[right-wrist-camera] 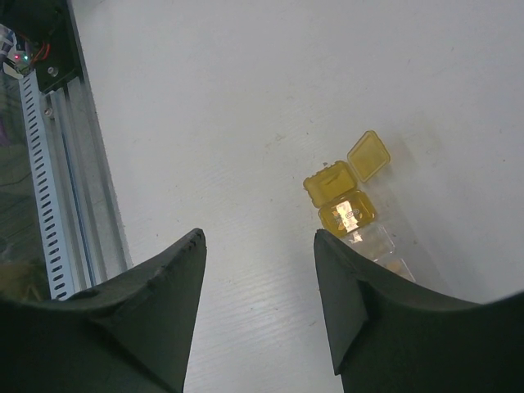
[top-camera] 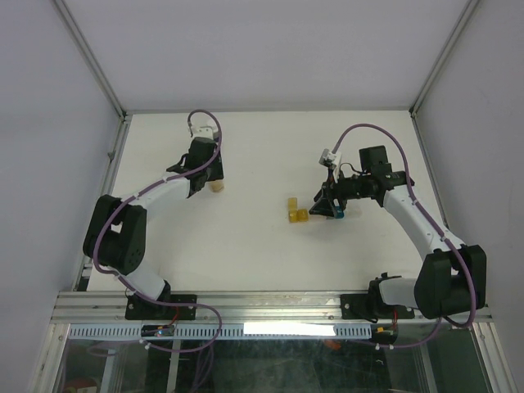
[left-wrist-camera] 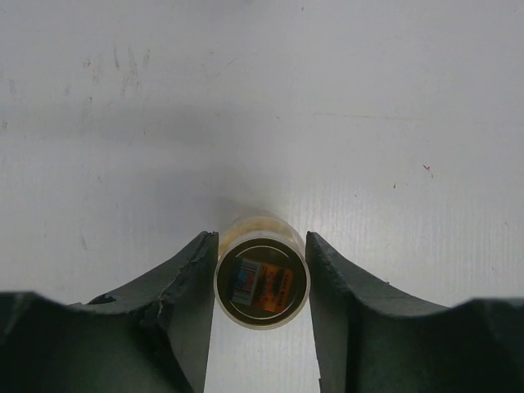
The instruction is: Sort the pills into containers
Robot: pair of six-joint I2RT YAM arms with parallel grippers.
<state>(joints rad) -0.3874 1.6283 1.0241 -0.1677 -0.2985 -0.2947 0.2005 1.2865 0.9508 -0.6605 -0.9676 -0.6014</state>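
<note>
The strip of containers (top-camera: 298, 213) lies mid-table. Its yellow compartment (right-wrist-camera: 348, 211) stands open with two yellow lids (right-wrist-camera: 327, 182) flipped back, and the clear compartments (right-wrist-camera: 375, 241) run under my right finger. My right gripper (right-wrist-camera: 259, 235) is open and empty, hovering over the strip; in the top view (top-camera: 329, 206) it covers the strip's right end. My left gripper (left-wrist-camera: 262, 239) is shut on the small bottle (left-wrist-camera: 261, 282), whose dark labelled bottom faces the camera. The bottle also shows left of centre in the top view (top-camera: 217, 187). No loose pills show clearly.
The metal rail (right-wrist-camera: 57, 164) of the table's near edge runs along the left of the right wrist view. Grey enclosure walls (top-camera: 49, 98) stand on both sides, with frame posts at the back corners.
</note>
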